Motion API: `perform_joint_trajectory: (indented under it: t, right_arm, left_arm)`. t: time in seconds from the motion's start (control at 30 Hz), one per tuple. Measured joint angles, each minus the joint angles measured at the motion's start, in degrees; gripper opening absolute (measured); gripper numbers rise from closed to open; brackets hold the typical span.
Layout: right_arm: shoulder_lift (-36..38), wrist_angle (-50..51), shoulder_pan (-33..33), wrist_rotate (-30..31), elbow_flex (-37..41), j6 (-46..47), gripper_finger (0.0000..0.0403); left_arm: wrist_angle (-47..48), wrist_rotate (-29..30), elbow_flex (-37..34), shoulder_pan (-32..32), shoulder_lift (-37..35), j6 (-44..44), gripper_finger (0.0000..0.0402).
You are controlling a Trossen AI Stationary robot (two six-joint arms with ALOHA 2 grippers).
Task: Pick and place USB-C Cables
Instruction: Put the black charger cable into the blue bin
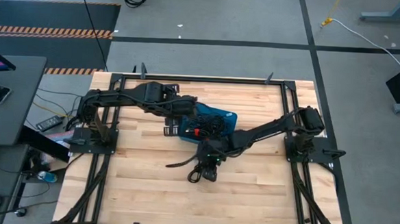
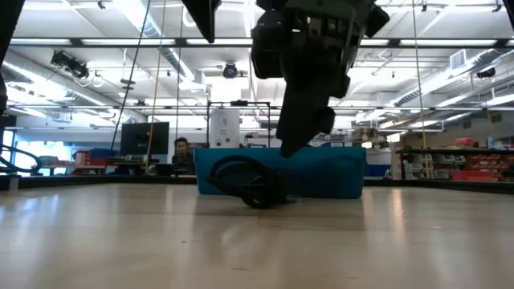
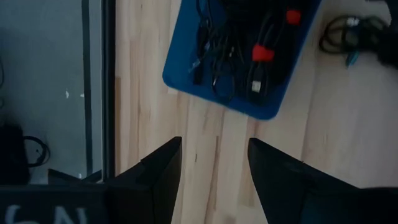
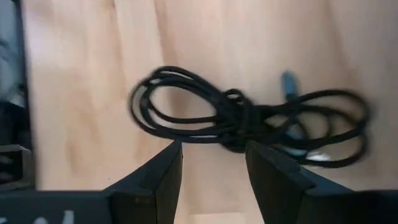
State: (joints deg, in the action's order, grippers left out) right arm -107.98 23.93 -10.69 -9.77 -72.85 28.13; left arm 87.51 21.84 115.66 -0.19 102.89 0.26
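USB-C cables (image 3: 239, 53): most lie tangled in a blue tray (image 1: 228, 118) at mid-bench, two red ties showing among them; one loose coil (image 4: 242, 121) lies on the bare bench (image 1: 141, 184) in front of the tray, just beside it.

Right hand (image 4: 211, 168): poised directly above the loose coil, fingers spread with nothing between them. In the wrist view the tips frame the knotted middle of the bundle but do not yet touch it.

Left hand (image 3: 212, 168): spread and empty, hovering over bare wood at the tray's left edge, waiting.

Step in hand (judged): the approach to a grasp on the loose coil. Whether it came out of the tray or is bound for it cannot be told.

Next move calls for: a straight descent until the tips straddle the knot where the loops cross, then a close there. A pinch on a single strand would likely let the bundle unravel or trail.

Markings: partial white characters on the left hand's housing, upside down and cut off, not legible. No brand or label readable on cables or tray.
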Motion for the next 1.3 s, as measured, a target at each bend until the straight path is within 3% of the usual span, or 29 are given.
perform_joint_trajectory:
  t: [0.5,0.73,0.87,1.3]
  right_arm:
    - [0.0,3.8,4.4,1.1,-0.4,-37.9,0.0183]
    - [-0.5,3.2,4.9,-0.4,-0.4,-46.3,0.0183]
    - [-2.0,2.1,4.9,-4.9,-0.4,-48.6,0.0183]
    - [-5.5,-1.9,5.3,-5.5,-0.2,-51.9,0.0181]
  left_arm:
    - [0.7,0.0,0.0,0.0,0.0,0.0,0.0190]
    - [-1.1,0.0,0.0,0.0,0.0,0.0,0.0190]
    - [-2.2,0.0,0.0,0.0,0.0,-0.1,0.0190]
    - [-2.3,0.0,0.0,0.0,0.1,-1.1,0.0190]
